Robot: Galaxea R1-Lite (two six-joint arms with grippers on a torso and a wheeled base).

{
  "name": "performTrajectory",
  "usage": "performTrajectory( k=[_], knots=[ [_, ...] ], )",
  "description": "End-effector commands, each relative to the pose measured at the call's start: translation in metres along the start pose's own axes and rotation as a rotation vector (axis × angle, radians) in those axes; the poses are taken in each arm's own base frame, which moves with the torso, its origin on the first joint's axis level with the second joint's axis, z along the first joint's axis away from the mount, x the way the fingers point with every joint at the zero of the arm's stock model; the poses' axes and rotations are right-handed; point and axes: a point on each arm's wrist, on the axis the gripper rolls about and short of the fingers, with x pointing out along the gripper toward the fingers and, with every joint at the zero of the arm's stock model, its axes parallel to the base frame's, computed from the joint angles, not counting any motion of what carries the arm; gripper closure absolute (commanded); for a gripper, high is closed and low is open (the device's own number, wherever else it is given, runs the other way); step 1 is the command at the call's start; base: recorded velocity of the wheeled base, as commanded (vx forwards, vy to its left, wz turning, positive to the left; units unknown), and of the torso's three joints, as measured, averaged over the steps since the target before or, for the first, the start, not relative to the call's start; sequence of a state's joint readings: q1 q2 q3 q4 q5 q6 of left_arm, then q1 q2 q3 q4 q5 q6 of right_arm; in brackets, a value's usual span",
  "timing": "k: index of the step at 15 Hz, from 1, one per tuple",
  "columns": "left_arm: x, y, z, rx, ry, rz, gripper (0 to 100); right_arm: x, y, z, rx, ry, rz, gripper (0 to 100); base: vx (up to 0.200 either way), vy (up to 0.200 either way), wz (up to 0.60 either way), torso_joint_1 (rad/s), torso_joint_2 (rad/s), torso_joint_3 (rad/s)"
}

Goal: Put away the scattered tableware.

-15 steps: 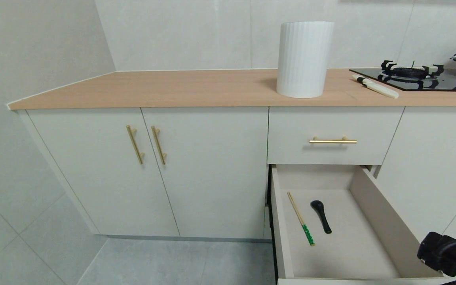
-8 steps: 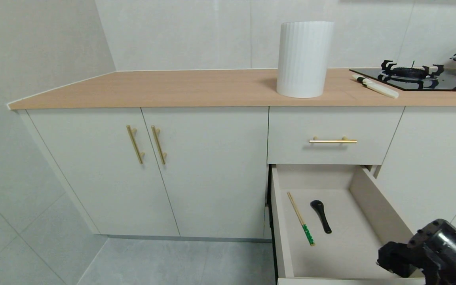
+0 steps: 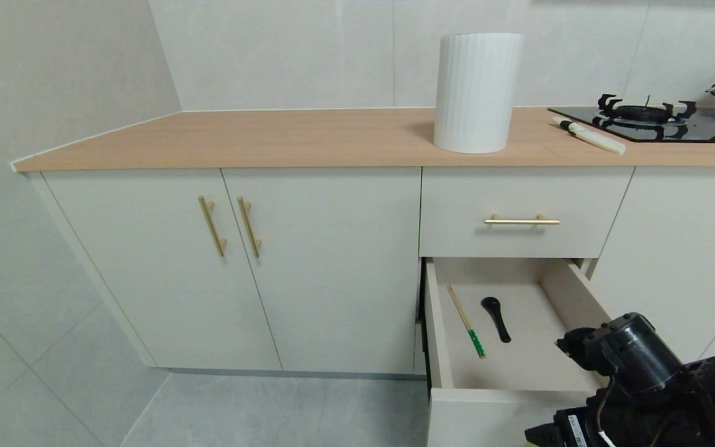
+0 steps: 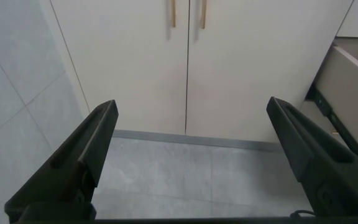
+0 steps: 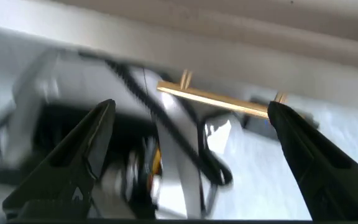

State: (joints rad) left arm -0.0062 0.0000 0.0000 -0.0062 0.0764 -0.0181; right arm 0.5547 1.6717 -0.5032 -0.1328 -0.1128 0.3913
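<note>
The lower drawer (image 3: pixel 494 403) stands partly open. Inside it lie a pair of wooden chopsticks with green tips (image 3: pixel 466 321) and a black spoon (image 3: pixel 496 318). A white-handled knife (image 3: pixel 588 135) rests on the wooden counter beside the stove. My right arm (image 3: pixel 634 360) is low at the drawer's front right corner. My right gripper (image 5: pixel 188 162) is open, and the drawer's gold handle (image 5: pixel 219 99) is just beyond its fingers. My left gripper (image 4: pixel 191 162) hangs open and empty above the floor, facing the cabinet doors.
A tall white ribbed container (image 3: pixel 476 93) stands on the counter (image 3: pixel 270 139) above the shut upper drawer (image 3: pixel 522 214). A black gas stove (image 3: pixel 655 118) is at the far right. Two cabinet doors with gold handles (image 3: pixel 230 226) are on the left, with grey floor below.
The lower drawer has slid inward toward the cabinet. My right arm has come down and leftward against the drawer's front.
</note>
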Motion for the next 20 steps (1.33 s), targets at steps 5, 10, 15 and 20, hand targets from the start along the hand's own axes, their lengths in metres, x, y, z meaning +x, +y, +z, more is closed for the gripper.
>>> performTrajectory(
  k=[5,10,15,20],
  knots=[
    [0.0,0.0,0.0,0.0,-0.002,0.002,0,0.052,-0.018,0.06,0.076,-0.113,-0.109,0,0.0,0.0,0.0,0.0,0.0,0.0],
    [0.0,0.0,0.0,0.0,0.0,0.0,0,0.098,-0.025,0.105,0.086,-0.222,-0.147,0,0.0,0.0,0.0,0.0,0.0,0.0],
    [0.0,0.0,0.0,0.0,0.0,0.002,0,0.147,-0.033,0.113,0.134,-0.403,-0.196,0,0.0,0.0,0.0,0.0,0.0,0.0],
    [0.0,0.0,0.0,0.001,0.0,0.002,0,0.175,-0.046,0.128,0.193,-0.587,-0.229,0,0.0,0.0,0.0,0.0,0.0,0.0]
  ],
)
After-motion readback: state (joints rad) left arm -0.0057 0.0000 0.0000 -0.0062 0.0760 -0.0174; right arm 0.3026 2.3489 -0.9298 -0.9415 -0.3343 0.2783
